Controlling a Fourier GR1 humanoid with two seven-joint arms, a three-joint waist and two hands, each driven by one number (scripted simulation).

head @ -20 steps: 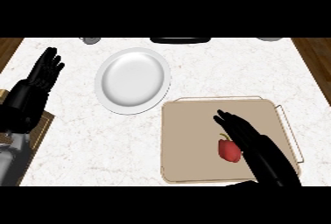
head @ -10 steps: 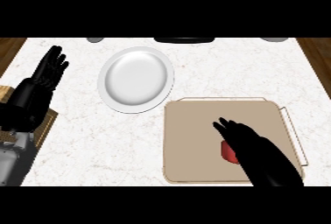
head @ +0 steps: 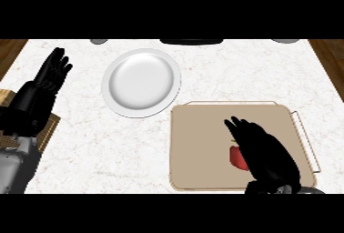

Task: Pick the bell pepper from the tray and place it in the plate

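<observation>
A red bell pepper (head: 236,157) lies in the right half of the tan tray (head: 201,145). My right hand (head: 263,148) lies over it from the lower right, fingers stretched toward the tray's far side, open. It hides most of the pepper, so only the left side shows. Whether the palm touches the pepper is unclear. The white plate (head: 141,82) stands bare, up and to the left of the tray. My left hand (head: 48,77) rests open at the left edge, fingers up.
A wooden block (head: 9,98) sits under my left forearm at the counter's left edge. A dark object (head: 191,42) and two grey ones (head: 98,41) (head: 285,41) line the far edge. The tray has a thin wire handle (head: 306,136) on its right side.
My right hand has settled lower over the bell pepper and now hides more of it. The left hand has barely shifted. The pepper has stayed in place.
</observation>
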